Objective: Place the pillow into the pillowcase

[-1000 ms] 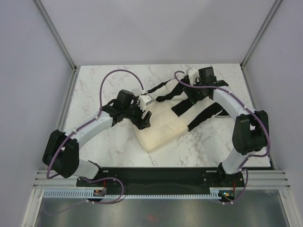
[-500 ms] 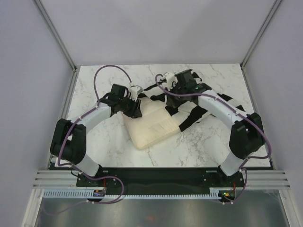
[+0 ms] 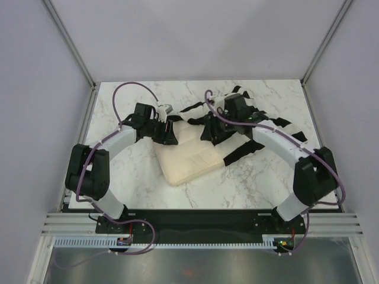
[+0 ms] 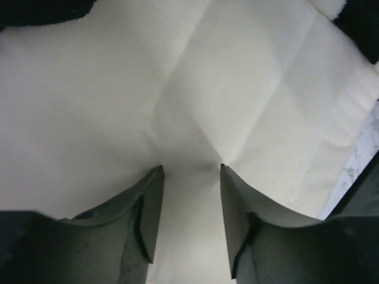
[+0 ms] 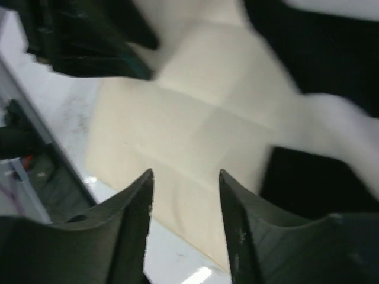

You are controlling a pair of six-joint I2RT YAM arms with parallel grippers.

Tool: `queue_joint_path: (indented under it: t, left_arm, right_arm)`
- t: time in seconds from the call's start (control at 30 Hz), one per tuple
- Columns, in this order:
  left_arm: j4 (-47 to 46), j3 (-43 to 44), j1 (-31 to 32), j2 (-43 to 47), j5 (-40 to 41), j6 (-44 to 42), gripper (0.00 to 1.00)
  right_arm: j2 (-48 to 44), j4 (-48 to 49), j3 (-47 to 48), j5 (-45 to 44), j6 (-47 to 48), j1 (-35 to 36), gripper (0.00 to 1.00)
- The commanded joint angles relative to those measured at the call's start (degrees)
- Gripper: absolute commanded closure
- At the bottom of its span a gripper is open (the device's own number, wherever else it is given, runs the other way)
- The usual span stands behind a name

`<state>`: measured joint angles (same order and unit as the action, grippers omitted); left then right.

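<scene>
Spreading under everything is a white tabletop (image 3: pixel 254 180) with grey marble veining, smooth and glossy. On its far right part the pillowcase (image 3: pixel 244 152) lies floppy and rumpled, its broad black and white stripes twisted, one end drawn over the far edge of the pillow (image 3: pixel 186 160). The pillow lies near the middle of the tabletop: a plump, cream rectangle set at a slant, soft matte cloth with fold creases. The left arm bends sharply at the elbow and reaches in from the left; the left gripper (image 4: pixel 190 168) presses down on the pillow, its jaws narrowed on a puckered ridge of cream cloth. The right arm arcs over the stripes, and the right gripper (image 5: pixel 185 173), blurred, hangs above the pillow's edge with its jaws parted and nothing between them.
</scene>
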<state>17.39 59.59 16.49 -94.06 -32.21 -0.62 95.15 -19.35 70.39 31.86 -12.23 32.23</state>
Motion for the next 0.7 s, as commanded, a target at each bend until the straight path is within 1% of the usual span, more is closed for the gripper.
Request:
queue_joint_path:
  t: [0.0,0.07,0.1,0.13,0.23,0.27,0.3,0.43,0.5,0.53,0.57,0.6,0.67]
  left_arm:
    - [0.1,-1.1,-0.2,3.1,-3.9,5.1,0.45]
    - [0.0,-1.5,0.1,4.1,-3.2,3.4,0.39]
    - [0.1,-1.6,0.7,4.6,-2.1,2.7,0.37]
    - [0.2,-1.7,1.0,5.4,-1.5,1.9,0.37]
    - [0.8,-1.8,2.0,6.3,0.8,-1.1,0.35]
    - [1.0,-1.7,2.1,6.3,1.1,-1.8,0.34]
    - [1.2,-1.5,2.6,6.3,2.1,-2.0,0.34]
    - [2.4,-1.1,3.5,5.6,3.2,-2.8,0.32]
    - [2.4,-1.3,4.2,4.9,4.0,-2.5,0.32]
    - [2.3,-1.5,4.2,4.3,4.0,-2.3,0.32]
    - [2.4,-1.5,4.2,3.5,4.1,-1.4,0.34]
    - [2.3,-1.5,4.2,3.0,4.2,-0.9,0.35]
    - [2.3,-1.7,4.2,2.5,2.7,0.1,0.40]
  right_arm:
    - [-13.9,-10.7,3.8,-16.6,13.4,-3.6,0.44]
    - [-18.0,-13.0,1.0,-24.3,18.1,-3.7,0.36]
    - [-18.9,-13.6,-2.6,-28.0,19.5,-3.7,0.34]
    - [-19.3,-13.3,-4.3,-34.1,20.9,-3.9,0.33]
    - [-17.7,-12.5,-7.5,-37.6,24.9,-8.0,0.27]
    - [-17.0,-12.0,-8.0,-37.6,25.8,-10.2,0.24]
    - [-15.5,-10.6,-9.1,-38.1,27.7,-10.9,0.23]
    - [-11.1,-8.9,-10.1,-38.9,29.6,-12.1,0.23]
    - [-7.9,-7.6,-9.8,-37.8,29.6,-12.1,0.37]
    - [-6.8,-7.5,-9.4,-37.0,28.6,-12.1,0.49]
    - [-5.5,-7.6,-9.0,-34.4,27.8,-12.1,0.82]
    - [-5.3,-8.2,-7.9,-32.1,26.8,-12.2,1.00]
    - [-7.1,-8.5,-7.3,-25.7,21.6,-11.3,1.00]
